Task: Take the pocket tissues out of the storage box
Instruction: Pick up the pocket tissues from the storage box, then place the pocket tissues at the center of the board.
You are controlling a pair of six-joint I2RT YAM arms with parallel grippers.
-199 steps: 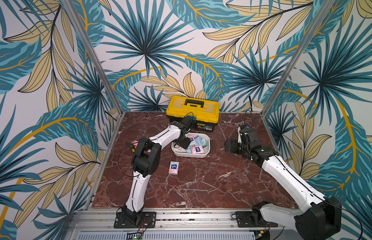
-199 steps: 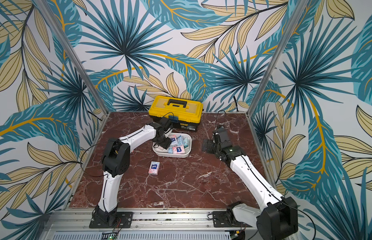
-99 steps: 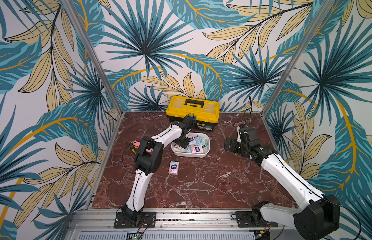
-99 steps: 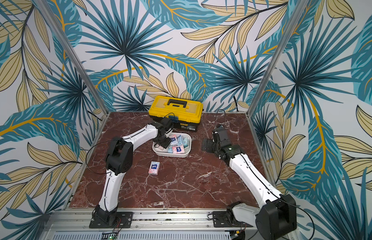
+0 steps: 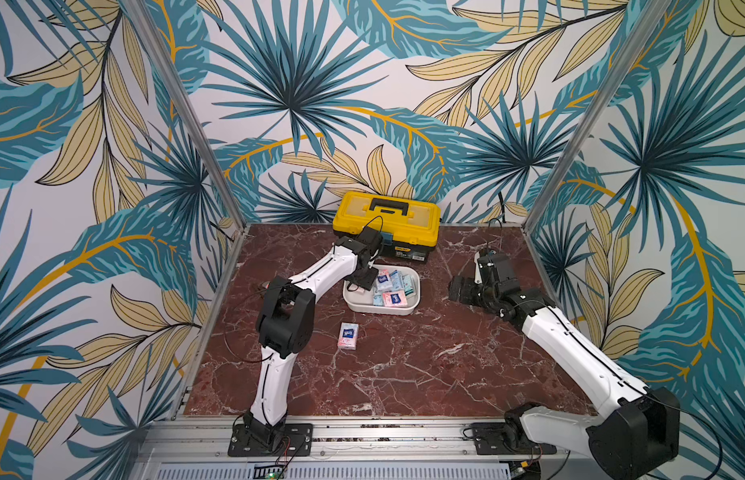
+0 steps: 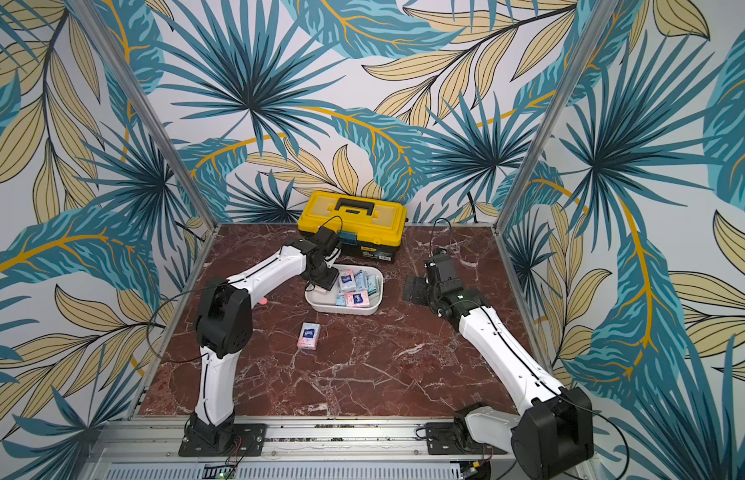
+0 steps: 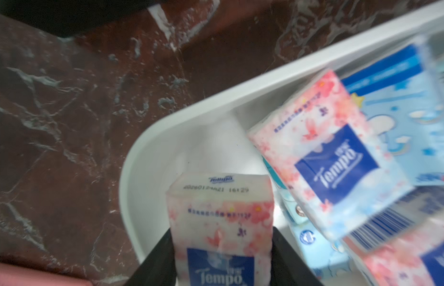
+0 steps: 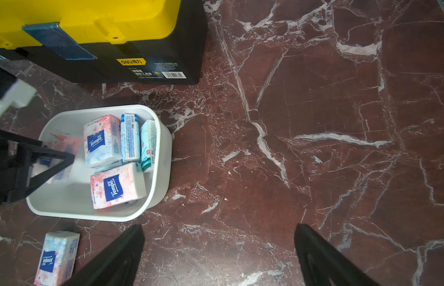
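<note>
While the left hand (image 7: 221, 237) pinches a pink pack (image 7: 219, 210) inside the box (image 5: 413, 305) among other packs (image 8: 117, 184), the right hand (image 8: 219, 227) hangs wide open over the desk (image 5: 404, 374), a loose pack (image 5: 349, 336) lying near the box.

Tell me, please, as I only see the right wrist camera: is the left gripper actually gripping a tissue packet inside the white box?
Observer: Yes. The left wrist view shows the left gripper clamping a pink packet between both fingers, within the storage box.
Operator: Where is my right gripper relative to that box?
Observer: In a top view the right gripper is beside the box, not touching it.
Operator: Is anything lying near the left arm?
Observer: A pink object lies near the table's left edge, partly hidden by the left arm.
</note>
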